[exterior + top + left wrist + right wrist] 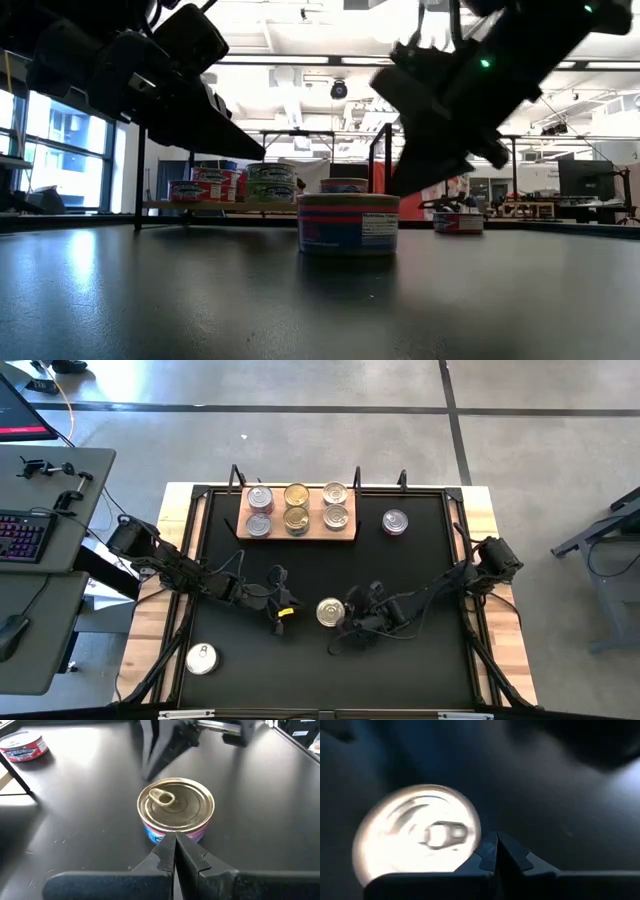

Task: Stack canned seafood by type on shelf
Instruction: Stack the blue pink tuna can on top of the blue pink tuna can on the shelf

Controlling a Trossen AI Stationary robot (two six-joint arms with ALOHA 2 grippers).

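One tin (330, 612) with a gold pull-tab lid (175, 805) and a blue and red label (348, 225) stands upright mid-mat, between my two grippers. My left gripper (288, 610) is shut; it hovers on the tin's left, above lid height (255, 150), pointing at the tin (173, 840). My right gripper (347, 622) is shut too, its tips close by the tin's right rim (495, 840). The wooden shelf (297, 537) at the mat's far edge carries several tins (297, 507) in two rows of three. My right gripper's shut fingertips (487, 851) stand right beside the tin's rim (476, 832), coming slanting down from the table's right; I cannot tell whether they touch it. The tin rests flat on the mat. My left gripper touches nothing.
Another tin (395, 522) stands on the mat right of the shelf (458, 222). One more (201, 658) sits at the near left corner, by the mat's edge. Metal posts (357, 478) rise behind the shelf. Bare mat (400, 570) lies between the shelf and the grippers.
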